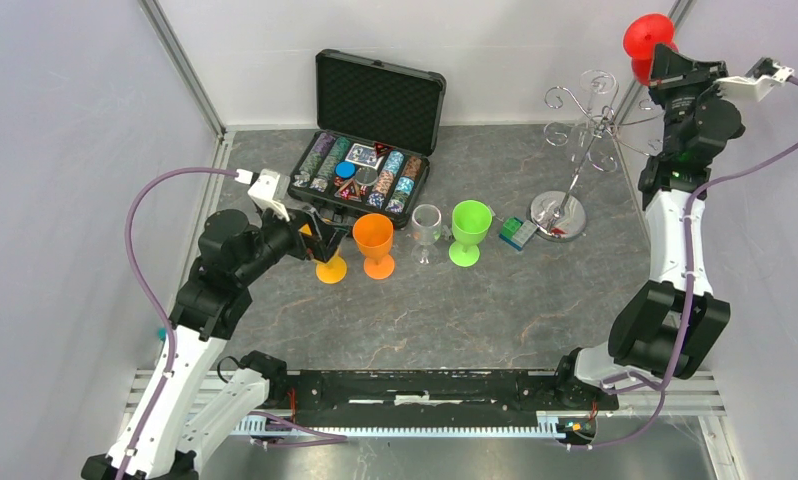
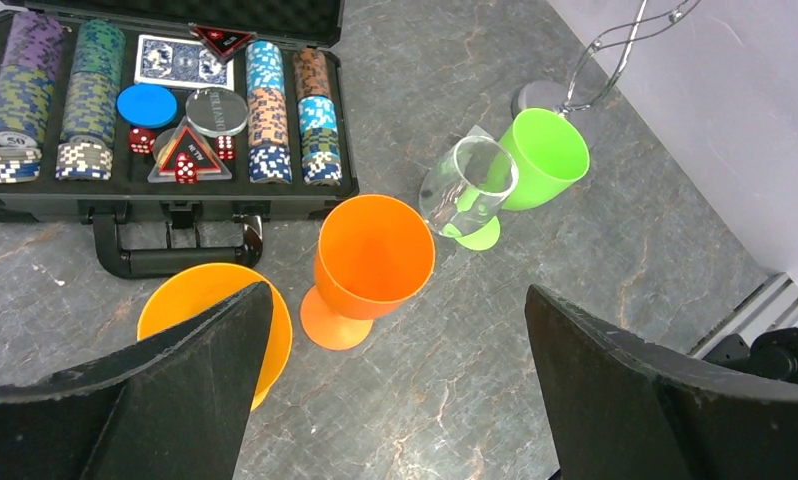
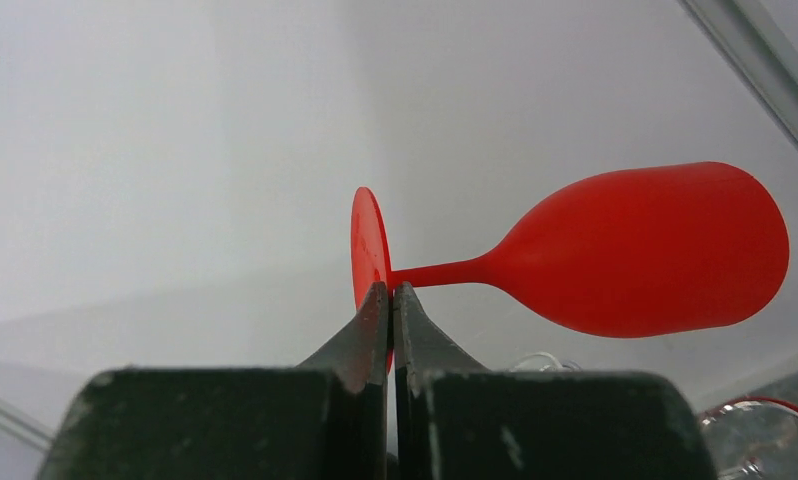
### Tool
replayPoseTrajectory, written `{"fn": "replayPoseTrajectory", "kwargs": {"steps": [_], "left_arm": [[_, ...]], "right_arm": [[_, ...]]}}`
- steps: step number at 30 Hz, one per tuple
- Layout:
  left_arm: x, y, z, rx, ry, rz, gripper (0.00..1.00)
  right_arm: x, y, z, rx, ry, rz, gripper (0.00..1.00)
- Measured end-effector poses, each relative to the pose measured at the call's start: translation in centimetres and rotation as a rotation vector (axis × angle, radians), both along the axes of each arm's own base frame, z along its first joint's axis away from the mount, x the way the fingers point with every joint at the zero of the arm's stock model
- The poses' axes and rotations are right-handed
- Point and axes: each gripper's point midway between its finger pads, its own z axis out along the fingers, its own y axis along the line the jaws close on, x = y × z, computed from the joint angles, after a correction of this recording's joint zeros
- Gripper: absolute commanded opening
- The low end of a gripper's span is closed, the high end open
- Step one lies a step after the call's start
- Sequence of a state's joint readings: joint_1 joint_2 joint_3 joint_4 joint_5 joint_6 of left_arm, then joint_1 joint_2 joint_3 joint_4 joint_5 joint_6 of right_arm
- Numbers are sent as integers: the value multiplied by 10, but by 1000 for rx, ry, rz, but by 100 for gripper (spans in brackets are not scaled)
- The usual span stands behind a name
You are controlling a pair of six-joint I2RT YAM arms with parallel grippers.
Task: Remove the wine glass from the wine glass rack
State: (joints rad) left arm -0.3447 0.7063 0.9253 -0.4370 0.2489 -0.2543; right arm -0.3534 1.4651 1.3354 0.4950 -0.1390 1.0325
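Note:
The chrome wire wine glass rack stands at the back right on its round disc base; a clear glass hangs on its scroll arms. My right gripper is raised high beside the rack's top, shut on the foot disc of a red wine glass. In the right wrist view the red wine glass lies sideways in the air, its thin foot pinched between my fingertips. My left gripper is open over the table, one finger above a yellow-orange goblet.
An orange goblet, a clear glass and a green goblet stand in a row mid-table. An open black poker chip case sits behind them. A small multicoloured cube lies by the rack base. Walls close both sides.

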Motion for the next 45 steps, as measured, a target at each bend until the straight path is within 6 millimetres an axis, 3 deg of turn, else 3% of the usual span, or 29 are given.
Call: {"fn": "replayPoseTrajectory", "kwargs": {"steps": [4, 7, 10, 16, 19, 23, 32, 40, 45], "left_arm": [[1, -3, 2, -20, -7, -13, 100], [-1, -8, 4, -43, -6, -44, 100], [-3, -16, 9, -81, -12, -84, 100], [-1, -31, 16, -154, 4, -150, 100], [-1, -39, 19, -198, 23, -181, 100], [-5, -48, 29, -263, 32, -225, 100], [-5, -64, 63, -455, 51, -287, 100], [-5, -78, 72, -615, 155, -354, 100], [-1, -96, 73, -733, 239, -419, 100]], "right_arm": [[-11, 14, 23, -85, -67, 43, 0], [-33, 29, 46, -133, -117, 76, 0], [-70, 49, 78, -184, -190, 98, 0], [-163, 95, 139, -295, -367, 150, 0], [-192, 113, 149, -309, -411, 200, 0], [-212, 134, 134, -256, -401, 311, 0], [-209, 173, 58, 29, -196, 623, 0], [-265, 206, 33, 166, -192, 808, 0], [-279, 215, 8, 261, -158, 892, 0]]}}
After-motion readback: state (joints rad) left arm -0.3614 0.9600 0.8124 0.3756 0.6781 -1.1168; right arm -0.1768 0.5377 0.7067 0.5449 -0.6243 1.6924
